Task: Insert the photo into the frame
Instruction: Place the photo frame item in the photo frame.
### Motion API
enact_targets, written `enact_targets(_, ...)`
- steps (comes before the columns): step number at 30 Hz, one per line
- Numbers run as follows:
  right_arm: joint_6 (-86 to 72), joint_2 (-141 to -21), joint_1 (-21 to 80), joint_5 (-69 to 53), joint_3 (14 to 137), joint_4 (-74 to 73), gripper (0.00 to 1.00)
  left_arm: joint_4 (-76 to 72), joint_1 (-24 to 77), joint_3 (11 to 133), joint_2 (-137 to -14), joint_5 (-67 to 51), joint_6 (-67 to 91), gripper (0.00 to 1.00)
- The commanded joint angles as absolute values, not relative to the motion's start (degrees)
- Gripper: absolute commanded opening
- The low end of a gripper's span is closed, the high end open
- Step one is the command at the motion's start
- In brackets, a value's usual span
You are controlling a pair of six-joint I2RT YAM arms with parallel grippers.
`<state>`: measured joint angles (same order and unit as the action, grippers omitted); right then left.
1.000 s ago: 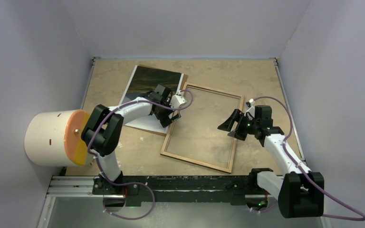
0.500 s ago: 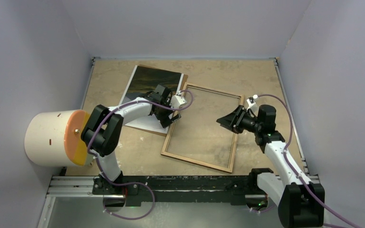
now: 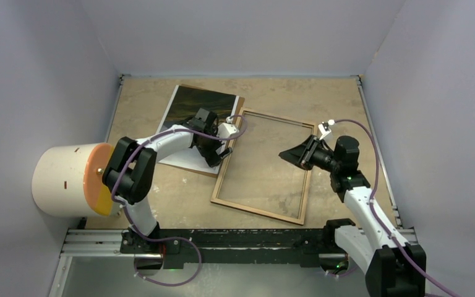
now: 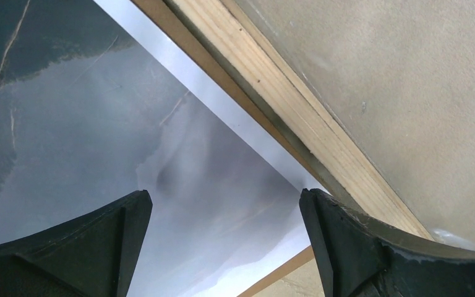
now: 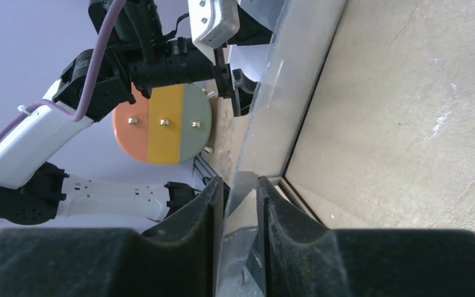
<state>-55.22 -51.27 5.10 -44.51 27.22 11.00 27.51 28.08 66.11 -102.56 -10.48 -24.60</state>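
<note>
Left pincer (image 4: 222,210) over the photo (image 4: 99,124), right pincer (image 5: 241,192) at a clear sheet: we are watching for a snag.
The left pincer is gaping wide; the photo's pale corner is lying flat beneath it on the backing board (image 4: 282,274), and the frame's wooden rail is running under its right finger. The right pincer is standing narrow around the clear sheet's edge, though we cannot tell whether it is clamping. We are judging that the left fingers risk catching rail or board instead of the print, or creasing it. A thin-edge pinch could slip and drop the sheet onto the frame.
</note>
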Motion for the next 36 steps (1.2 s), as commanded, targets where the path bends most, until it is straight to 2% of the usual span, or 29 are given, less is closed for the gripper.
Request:
enact_targets(1,-57.04,-50.76,6.85,-44.72,29.91,14.22,0.25,28.25,26.07,68.91,-99.73,-13.45,-24.02,1.0)
enact_targets(10,-58.09,-52.51,10.26,-42.64,32.56,15.54,0.19,27.73,25.57,68.58,-100.93,-14.12,-23.64,1.0)
enact_targets(24,-55.19,-57.17,14.95,-40.03,37.24,13.47,0.19,26.89,25.58,67.43,-101.54,-13.27,-24.17,1.0)
enact_targets(32,-48.26,-55.92,14.94,-37.77,38.5,1.04,0.23,26.98,25.58,67.33,-101.51,-13.02,-24.63,1.0)
enact_targets(36,-46.29,-54.79,14.88,-35.98,37.11,0.09,0.34,26.98,25.58,67.33,-101.45,-12.92,-24.9,1.0)
